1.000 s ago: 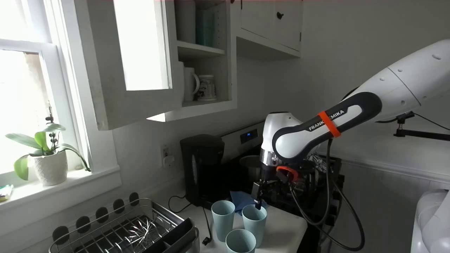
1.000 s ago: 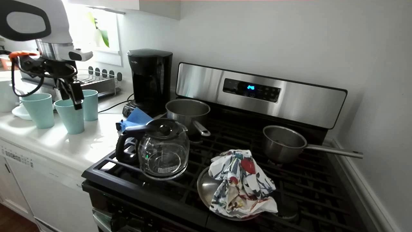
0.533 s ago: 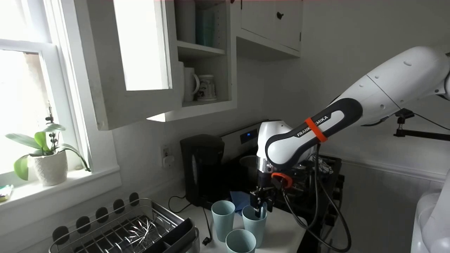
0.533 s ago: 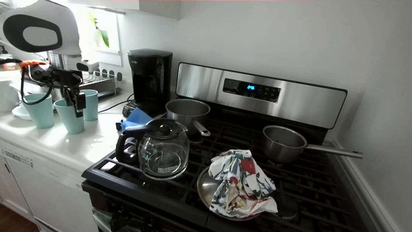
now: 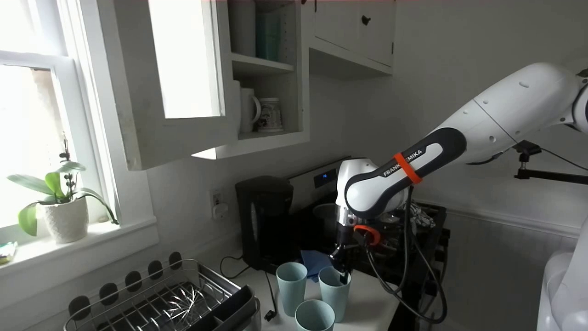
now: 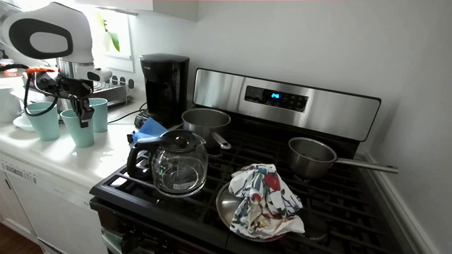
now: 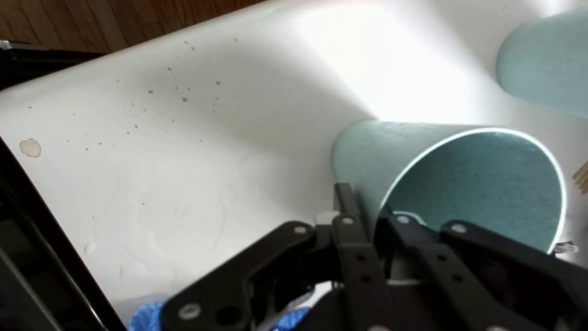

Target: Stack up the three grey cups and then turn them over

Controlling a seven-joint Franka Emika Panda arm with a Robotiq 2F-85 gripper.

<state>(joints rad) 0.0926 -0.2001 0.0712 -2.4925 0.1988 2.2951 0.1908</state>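
Observation:
Three pale blue-grey cups stand upright and apart on the white counter in both exterior views. One cup point(image 5: 335, 301) is nearest the stove; a second cup point(image 5: 291, 292) stands beside it toward the wall, and a third cup point(image 5: 315, 317) is at the bottom edge of that view. My gripper point(image 7: 365, 202) is shut on the wall of the cup nearest the stove point(image 7: 477, 184), one finger inside its mouth and one along its outside. Another cup point(image 7: 546, 64) shows at the right of the wrist view. The inner fingertip is mostly hidden by the cup's rim.
A black coffee maker point(image 6: 164, 90) and a blue cloth point(image 6: 150, 130) are behind the cups. The dish rack point(image 5: 197, 294) lies to one side. On the stove stand a glass carafe point(image 6: 180, 165), a pot point(image 6: 206, 121) and another pot point(image 6: 310, 158). An open cabinet door point(image 5: 179, 142) hangs above.
The gripper came down to the cup nearest the stove and its fingers closed on that cup's wall. The cup shifted slightly toward the stove. The other cups stayed put.

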